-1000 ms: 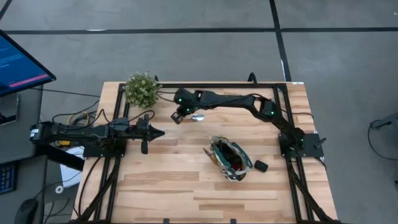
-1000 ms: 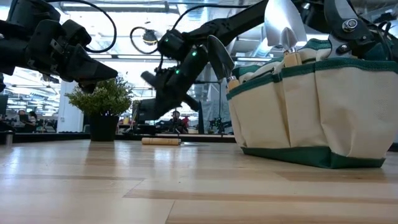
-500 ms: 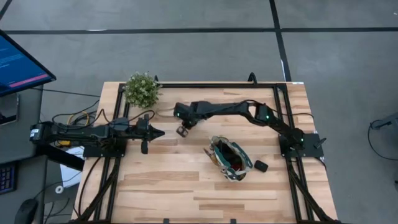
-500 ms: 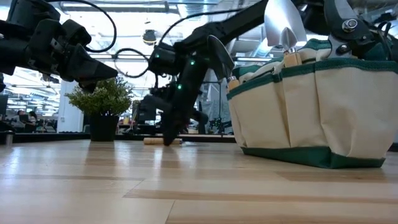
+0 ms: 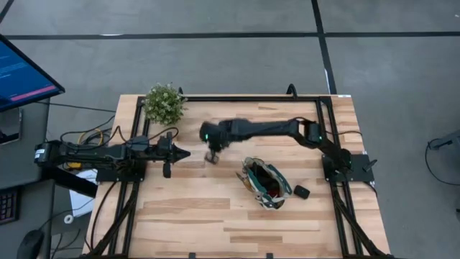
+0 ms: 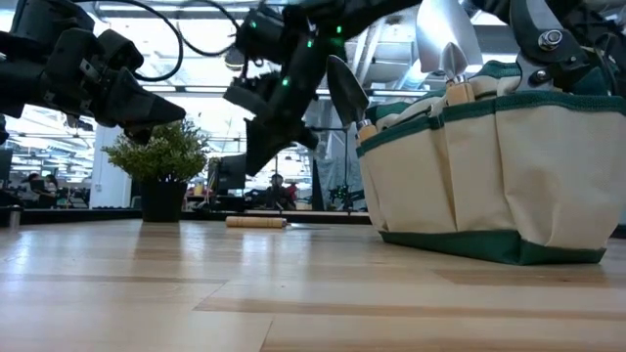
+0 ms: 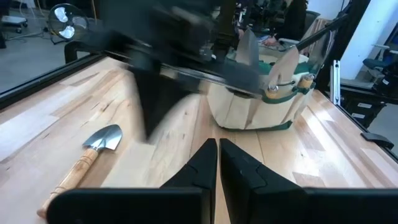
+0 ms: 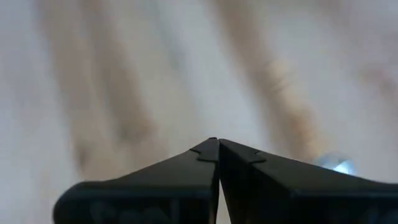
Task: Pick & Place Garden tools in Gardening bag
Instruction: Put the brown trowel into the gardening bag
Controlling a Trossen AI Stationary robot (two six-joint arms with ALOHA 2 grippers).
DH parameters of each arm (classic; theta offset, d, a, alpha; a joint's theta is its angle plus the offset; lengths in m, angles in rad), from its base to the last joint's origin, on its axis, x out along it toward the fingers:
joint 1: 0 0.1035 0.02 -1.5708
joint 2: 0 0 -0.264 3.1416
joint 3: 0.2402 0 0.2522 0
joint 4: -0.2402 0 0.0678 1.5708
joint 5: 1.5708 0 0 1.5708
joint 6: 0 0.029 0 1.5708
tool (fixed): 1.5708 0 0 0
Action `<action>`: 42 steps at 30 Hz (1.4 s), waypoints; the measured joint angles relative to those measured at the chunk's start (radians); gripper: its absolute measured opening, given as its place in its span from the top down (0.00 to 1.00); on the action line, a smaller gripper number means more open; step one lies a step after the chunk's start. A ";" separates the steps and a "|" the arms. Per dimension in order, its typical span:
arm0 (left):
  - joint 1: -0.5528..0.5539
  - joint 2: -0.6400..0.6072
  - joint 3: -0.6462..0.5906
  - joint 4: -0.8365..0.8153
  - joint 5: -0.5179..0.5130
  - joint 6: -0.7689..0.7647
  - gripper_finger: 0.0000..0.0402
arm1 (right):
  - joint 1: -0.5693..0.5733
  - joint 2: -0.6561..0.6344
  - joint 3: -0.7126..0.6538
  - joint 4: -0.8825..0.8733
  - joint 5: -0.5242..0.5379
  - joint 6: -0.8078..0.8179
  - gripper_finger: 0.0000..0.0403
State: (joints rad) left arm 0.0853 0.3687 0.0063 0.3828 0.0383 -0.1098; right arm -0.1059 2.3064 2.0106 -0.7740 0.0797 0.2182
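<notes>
Moved since earlier: the right arm has swung from the back of the table, near the potted plant, toward the table's middle; its gripper now hangs just off the gardening bag's back-left corner. The left arm has not shifted.
Table: light wooden slats in a black frame; bare wood in front of the bag.
Gardening bag: landmark; beige canvas tote with green trim, right of the table's centre. Trowel heads and wooden handles stick up from its pockets, and dark shears show at its top in the low view.
Right gripper: fingers pressed together, holding nothing; left of the bag and slightly behind it, lifted off the wood in the low view.
Left gripper: fingers narrow, almost touching, nothing between them; well to the bag's left, level with the right gripper.
Potted plant: bushy green, in a dark pot, far behind and left of the bag.
Trowel: wooden handle, silver head, lying flat on the table left of the bag, beyond the right arm in the low view.
Small dark object: on the table, just right of the bag; cannot tell what it is.
Writing: none legible anywhere.
In the way: the right arm stretches between the left gripper and the bag.
</notes>
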 joint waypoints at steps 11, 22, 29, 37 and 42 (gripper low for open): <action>0.000 0.000 0.000 0.007 0.000 0.000 0.96 | -0.129 0.083 -0.001 0.184 0.049 0.171 1.00; 0.000 0.000 0.000 0.009 0.000 0.000 0.96 | -0.086 0.141 -0.005 0.126 0.021 0.231 1.00; 0.000 0.000 0.000 0.016 0.000 0.000 0.96 | -0.020 0.079 -0.005 -0.059 0.019 0.147 1.00; 0.000 0.000 0.000 0.023 0.000 0.000 0.96 | -0.031 0.012 -0.002 0.160 0.128 0.132 1.00; 0.000 0.000 0.000 0.024 0.000 0.000 0.96 | -0.105 0.067 -0.003 0.226 0.138 0.224 1.00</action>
State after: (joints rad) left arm 0.0856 0.3683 0.0063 0.4064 0.0381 -0.1097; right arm -0.2107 2.3736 2.0078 -0.5477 0.2178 0.4425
